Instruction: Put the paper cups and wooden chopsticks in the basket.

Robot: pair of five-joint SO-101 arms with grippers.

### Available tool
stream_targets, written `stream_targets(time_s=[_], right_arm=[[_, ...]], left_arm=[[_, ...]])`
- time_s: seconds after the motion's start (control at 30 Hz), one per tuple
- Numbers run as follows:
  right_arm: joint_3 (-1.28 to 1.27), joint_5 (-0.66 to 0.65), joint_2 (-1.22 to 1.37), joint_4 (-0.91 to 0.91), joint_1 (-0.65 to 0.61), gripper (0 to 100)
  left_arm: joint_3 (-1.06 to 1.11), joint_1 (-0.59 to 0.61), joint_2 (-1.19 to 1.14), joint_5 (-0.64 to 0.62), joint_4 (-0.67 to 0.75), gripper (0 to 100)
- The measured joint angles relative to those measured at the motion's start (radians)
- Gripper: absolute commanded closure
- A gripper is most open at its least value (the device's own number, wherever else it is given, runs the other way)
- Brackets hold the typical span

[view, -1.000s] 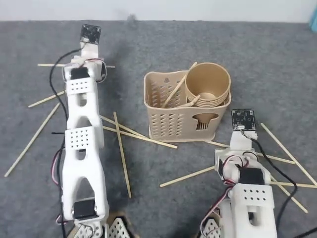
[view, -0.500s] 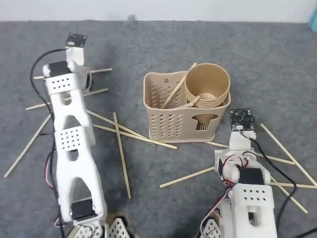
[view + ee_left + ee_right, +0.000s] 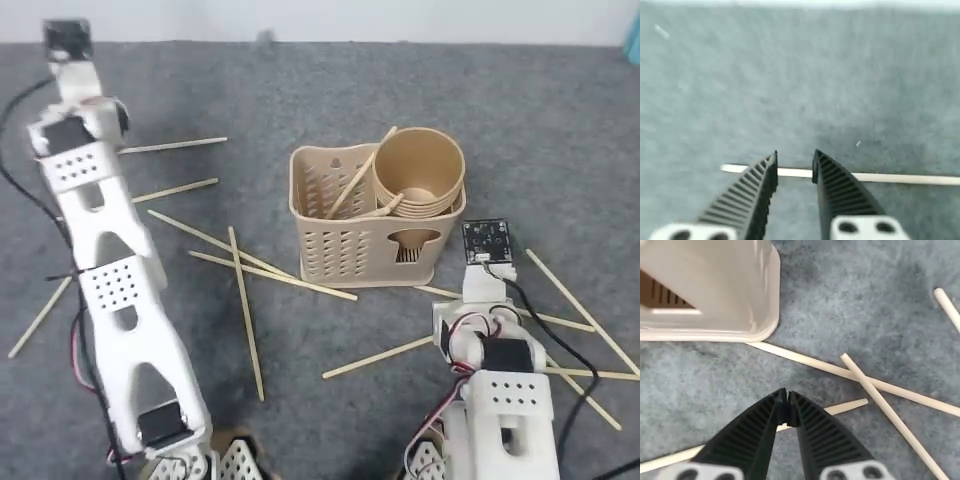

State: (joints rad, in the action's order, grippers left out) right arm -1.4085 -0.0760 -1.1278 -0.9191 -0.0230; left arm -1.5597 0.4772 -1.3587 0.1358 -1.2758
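Note:
The tan basket stands mid-table and holds stacked paper cups and some wooden chopsticks. More chopsticks lie loose on the grey carpet, such as one at the far left and one in front of the basket. My left arm stretches to the far left corner. Its gripper is open a little, with its tips straddling a chopstick on the carpet. My right gripper is shut on nothing and hovers over crossed chopsticks by the basket's corner.
Several loose chopsticks lie right of the right arm and in front of it. A long one lies between the two arms. The carpet's far edge meets a pale wall.
My left arm has swung left and farther away, from the table's far left part to the far left corner. The right arm has barely moved.

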Motion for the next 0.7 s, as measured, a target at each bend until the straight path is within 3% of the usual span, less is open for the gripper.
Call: stream_targets(time_s=[0.23, 0.37, 0.5, 0.7], right_arm=[[0.0, 0.0, 0.0, 0.0, 0.0, 99.0], [0.0, 0.0, 0.0, 0.0, 0.0, 99.0], [0.0, 0.0, 0.0, 0.0, 0.0, 99.0], [0.0, 0.0, 0.0, 0.0, 0.0, 99.0]], left_arm=[[0.155, -0.014, -0.137, 0.017, 0.351, 88], [0.163, -0.015, -0.157, 0.032, 0.407, 88], [0.133, -0.015, -0.157, 0.104, 0.313, 88], [-0.014, -0.015, -0.152, 0.307, -0.048, 88]])
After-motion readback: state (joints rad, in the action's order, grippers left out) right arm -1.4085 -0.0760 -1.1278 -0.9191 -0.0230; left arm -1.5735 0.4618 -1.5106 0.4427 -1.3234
